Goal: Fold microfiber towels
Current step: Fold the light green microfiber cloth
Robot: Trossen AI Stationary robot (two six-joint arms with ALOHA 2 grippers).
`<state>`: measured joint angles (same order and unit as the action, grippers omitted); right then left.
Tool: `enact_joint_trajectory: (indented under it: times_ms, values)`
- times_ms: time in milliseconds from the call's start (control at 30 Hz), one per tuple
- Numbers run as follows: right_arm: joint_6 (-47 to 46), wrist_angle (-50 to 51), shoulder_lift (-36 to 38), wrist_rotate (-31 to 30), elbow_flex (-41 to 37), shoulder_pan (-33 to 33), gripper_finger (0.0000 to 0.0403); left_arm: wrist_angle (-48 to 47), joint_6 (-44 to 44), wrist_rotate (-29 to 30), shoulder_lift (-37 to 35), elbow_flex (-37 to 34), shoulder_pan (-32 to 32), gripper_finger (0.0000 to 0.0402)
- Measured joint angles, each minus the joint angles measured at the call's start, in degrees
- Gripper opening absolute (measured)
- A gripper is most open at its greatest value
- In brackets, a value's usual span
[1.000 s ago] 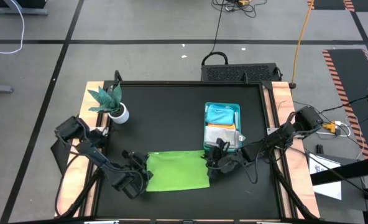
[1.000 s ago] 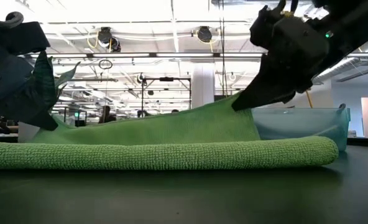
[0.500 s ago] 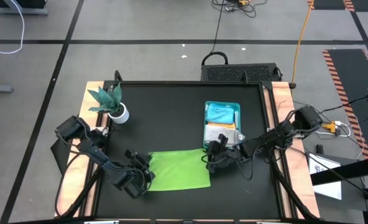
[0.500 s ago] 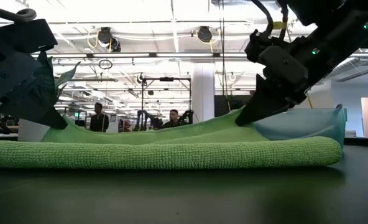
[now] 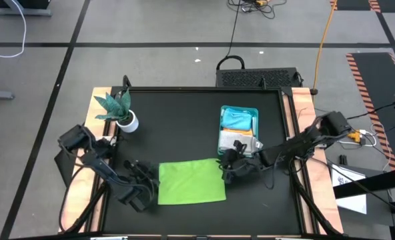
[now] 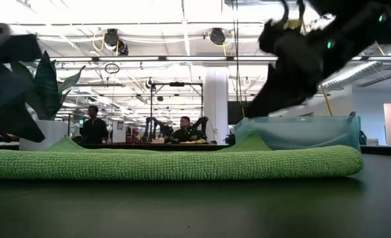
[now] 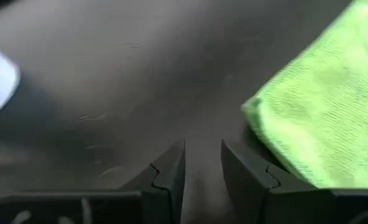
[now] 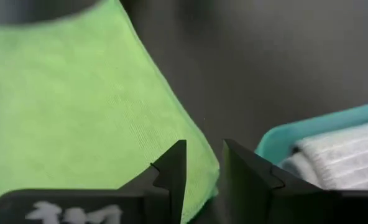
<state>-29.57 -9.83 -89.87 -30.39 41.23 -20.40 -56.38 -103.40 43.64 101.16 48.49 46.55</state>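
Both jaws parted, off green towel (image 5: 191,181)

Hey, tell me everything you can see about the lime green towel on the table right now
The lime green towel is a soft, nubby microfiber cloth lying flat on the black table, folded once into a rectangle, its rounded fold facing the low camera. It sits at the table's near side, just short of the teal tray. The left gripper and right gripper flank its ends, jaws parted with nothing between them; neither holds it.
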Motion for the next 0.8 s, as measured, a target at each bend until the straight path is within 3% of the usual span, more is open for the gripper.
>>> enact_joint_trajectory:
  times_ms: [167, 333, 533, 667, 800]
  values:
    - [1.0, -0.7, 4.3, -0.1, 0.0, -3.3, 0.0090, -0.3, -5.0, 6.0, 0.0, 0.1, 2.7, 0.0095]
    - [4.3, -9.3, 1.9, 11.5, 0.0, -6.1, 0.0065, 14.2, 6.3, 16.5, -0.1, -0.1, 1.7, 0.0075]
    - [4.6, -15.0, -6.2, 21.6, 0.0, -7.0, 0.0026, 32.6, 23.3, 15.6, -0.1, -4.9, -4.1, 0.0031]
    - [3.3, -15.8, -10.8, 26.7, 0.0, -7.0, 0.0004, 32.7, 22.1, 11.2, -0.1, -8.7, -6.7, 0.0005]
    - [2.1, -19.0, -13.9, 32.1, 0.0, -7.5, 0.0003, 32.1, 20.1, 8.4, -0.1, -11.2, -7.1, 0.0013]
